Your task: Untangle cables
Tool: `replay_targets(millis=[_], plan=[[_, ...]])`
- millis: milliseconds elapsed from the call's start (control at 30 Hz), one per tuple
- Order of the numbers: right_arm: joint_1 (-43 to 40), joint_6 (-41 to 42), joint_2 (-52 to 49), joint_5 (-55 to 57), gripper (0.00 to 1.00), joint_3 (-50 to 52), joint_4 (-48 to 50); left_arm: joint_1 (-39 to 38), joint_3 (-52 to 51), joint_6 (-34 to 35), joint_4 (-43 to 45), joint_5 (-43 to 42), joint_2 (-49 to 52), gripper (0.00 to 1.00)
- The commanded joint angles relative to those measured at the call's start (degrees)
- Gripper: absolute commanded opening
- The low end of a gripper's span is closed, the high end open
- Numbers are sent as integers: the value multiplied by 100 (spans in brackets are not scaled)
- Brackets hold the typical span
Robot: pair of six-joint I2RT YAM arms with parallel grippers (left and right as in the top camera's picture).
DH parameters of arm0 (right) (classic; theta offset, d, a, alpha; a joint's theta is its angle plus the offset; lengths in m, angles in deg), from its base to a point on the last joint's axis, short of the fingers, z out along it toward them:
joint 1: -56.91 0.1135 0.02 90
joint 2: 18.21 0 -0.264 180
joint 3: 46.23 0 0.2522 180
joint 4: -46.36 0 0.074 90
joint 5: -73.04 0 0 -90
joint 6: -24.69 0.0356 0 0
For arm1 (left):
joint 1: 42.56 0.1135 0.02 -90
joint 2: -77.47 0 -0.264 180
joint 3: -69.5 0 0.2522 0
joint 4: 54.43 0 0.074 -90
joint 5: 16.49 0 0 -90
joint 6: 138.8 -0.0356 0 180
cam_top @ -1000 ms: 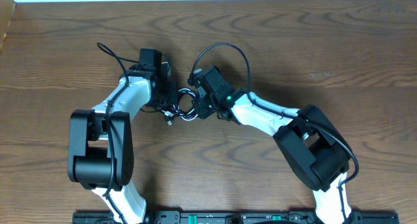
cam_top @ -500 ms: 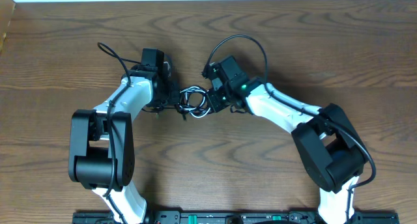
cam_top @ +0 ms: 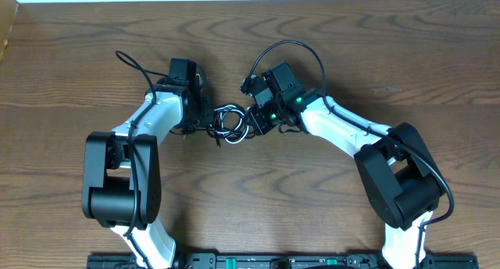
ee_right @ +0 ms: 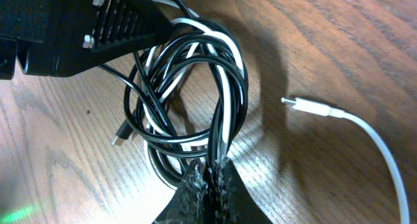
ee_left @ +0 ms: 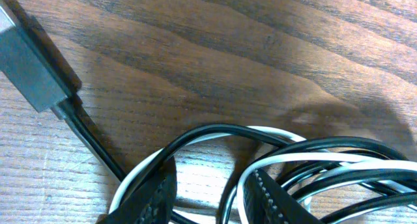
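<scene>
The cables (cam_top: 229,122) are a tangled coil of black and white cords on the wooden table (cam_top: 351,34), between my two grippers. My right gripper (ee_right: 215,173) is shut on a bunch of black and white strands at the coil's near edge. My left gripper (ee_left: 208,188) stands partly open, its fingers (ee_left: 153,195) set among the loops, which curl round both of them. A white plug end (ee_right: 306,105) lies free to the right. A small black plug (ee_right: 120,136) sticks out on the left. A larger dark plug (ee_left: 32,61) lies on the wood.
The thick black wires of the arms (cam_top: 129,66) arch over the right wrist (cam_top: 293,48) and behind the left arm. The left gripper's body (ee_right: 78,28) looms close over the coil in the right wrist view. Wooden table stretches all around.
My right arm has shifted a little right and slightly up, with the coil still against the left gripper. The left arm has hardly moved.
</scene>
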Motion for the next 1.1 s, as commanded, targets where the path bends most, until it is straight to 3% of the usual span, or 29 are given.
replay_targets(millis=[0, 233, 600, 900, 1067], plan=[[-74, -131, 262, 570, 1, 20, -153, 118, -81, 70, -61, 463, 199, 39], [-70, -127, 258, 1274, 1, 22, -369, 264, -81, 72, -111, 529, 199, 39], [-48, -131, 256, 1445, 4, 22, -389, 623, -81, 308, -195, 610, 199, 39], [-48, -129, 175, 1445, 24, 22, -326, 629, -81, 306, -125, -7, 199, 40], [-48, -109, 98, 1440, 39, 22, -271, 629, -81, 306, -120, -197, 199, 47]])
